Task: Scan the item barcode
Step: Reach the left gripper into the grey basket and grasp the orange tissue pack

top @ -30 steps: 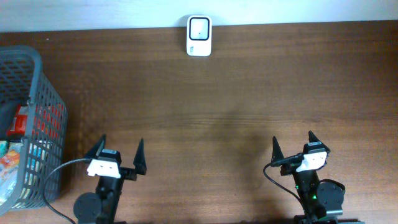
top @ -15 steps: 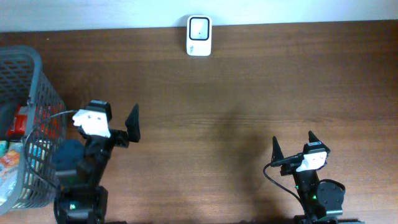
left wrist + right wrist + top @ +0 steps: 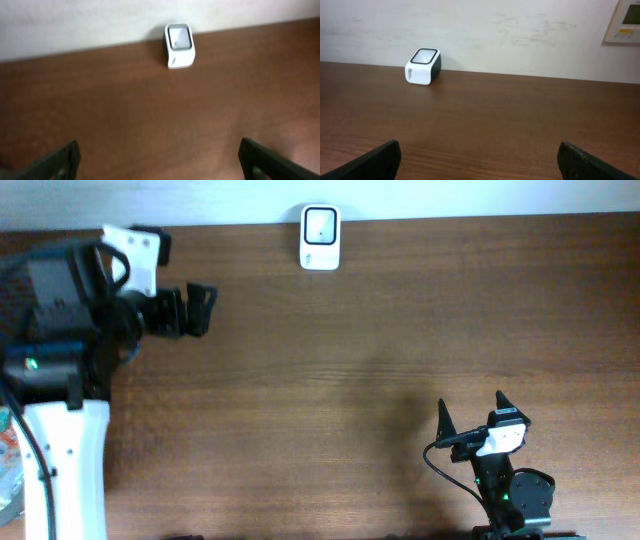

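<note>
Inspected the surface first. Found a dark brown wood-grain worktop (image 3: 350,380), matt with a faint sheen, running back to an off-white painted wall (image 3: 495,30). Noted scuffs and grey smudges across the upper part of that wall. Also noted a beige wall panel (image 3: 626,20) at the upper right edge of the right wrist view, cut off by the frame.

Located a white box-shaped scanner with black sides (image 3: 320,238) standing on the worktop, back close against the wall. Recorded rounded corners and a dark-rimmed window on the sloped upper face. Saw small grey print low on the front, too small to read.

Found the left end effector (image 3: 203,310) held high off the worktop, jaws spread wide and gripping nothing. Placed the scanner ahead of it and slightly to its right, well apart. Noted soft focus in the left wrist view, with blurred finger outlines.

Found the right end effector (image 3: 470,404) low near the front edge of the worktop, jaws likewise fully parted and empty. Placed the scanner far ahead of it and off to its left, well apart.
</note>
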Action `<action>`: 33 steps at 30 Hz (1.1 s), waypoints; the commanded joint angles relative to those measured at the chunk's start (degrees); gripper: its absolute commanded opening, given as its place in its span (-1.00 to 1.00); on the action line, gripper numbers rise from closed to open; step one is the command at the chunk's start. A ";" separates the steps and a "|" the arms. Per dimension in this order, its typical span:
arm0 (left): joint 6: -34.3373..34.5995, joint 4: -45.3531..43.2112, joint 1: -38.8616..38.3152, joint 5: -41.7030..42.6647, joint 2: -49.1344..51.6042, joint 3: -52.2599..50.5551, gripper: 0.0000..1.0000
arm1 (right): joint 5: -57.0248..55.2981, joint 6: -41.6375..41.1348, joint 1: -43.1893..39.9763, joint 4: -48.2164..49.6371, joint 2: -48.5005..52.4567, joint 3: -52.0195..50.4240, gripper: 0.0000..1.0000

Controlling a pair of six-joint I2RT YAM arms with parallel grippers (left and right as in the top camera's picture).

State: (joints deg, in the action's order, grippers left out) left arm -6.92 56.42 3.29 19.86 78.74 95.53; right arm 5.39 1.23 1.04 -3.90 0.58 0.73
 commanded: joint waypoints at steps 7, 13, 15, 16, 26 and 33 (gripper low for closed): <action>25.49 3.08 8.46 -19.06 3.69 8.79 0.99 | -0.07 -0.68 -0.35 -0.20 -0.37 -0.42 0.97; 41.11 10.36 27.52 -33.35 4.02 8.87 0.81 | -0.07 -0.68 -0.37 -0.20 -0.37 -0.42 0.97; 42.93 13.49 30.91 -38.77 4.44 8.39 0.80 | -0.07 -0.68 -0.37 -0.20 -0.37 -0.42 0.97; 42.99 14.67 32.92 -39.91 5.25 7.54 0.80 | -0.04 -0.68 -0.35 -0.20 -0.37 -0.42 0.97; 37.33 4.61 43.08 -43.23 15.32 -9.33 0.57 | -0.07 -0.68 -0.35 -0.20 -0.37 -0.42 0.97; 31.19 -5.86 47.71 -43.25 19.67 -18.75 -0.02 | -0.07 -0.68 -0.35 -0.20 -0.37 -0.42 0.97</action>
State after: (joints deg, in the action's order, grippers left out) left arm 27.11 52.34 49.32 -22.57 96.86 79.26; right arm 5.39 1.28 1.04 -3.90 0.58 0.73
